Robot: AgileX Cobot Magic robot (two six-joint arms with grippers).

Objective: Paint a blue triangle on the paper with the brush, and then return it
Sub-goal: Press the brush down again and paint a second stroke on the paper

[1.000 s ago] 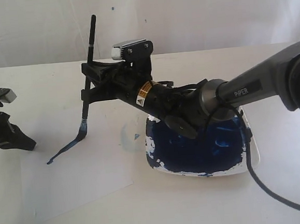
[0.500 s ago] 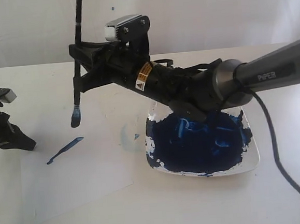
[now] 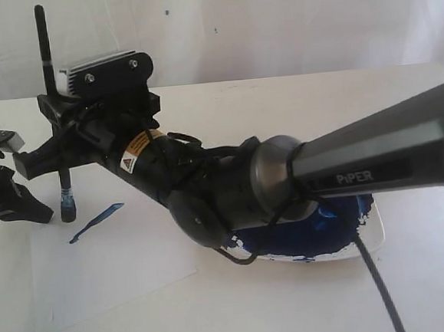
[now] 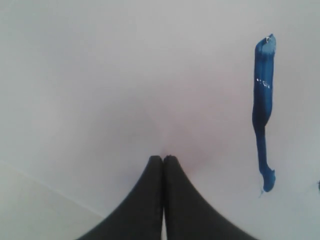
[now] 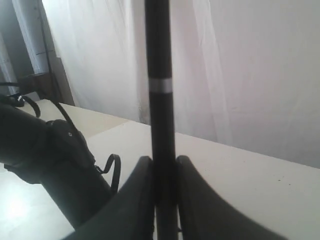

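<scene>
Your right gripper (image 3: 55,157) clamps the brush (image 3: 65,190), handle upright, in the frame's left. Its bristle tip lies just left of the lone blue stroke (image 3: 96,221) on the paper (image 3: 122,258), which slants toward upper right; the next side likely starts there.

brush (image 3: 65,186) farther left; tip lower

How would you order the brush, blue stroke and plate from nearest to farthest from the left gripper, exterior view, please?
1. The brush: tip just beside the left gripper.
2. The blue stroke: on the paper, just past the brush.
3. The plate: far off on the right side.
</scene>
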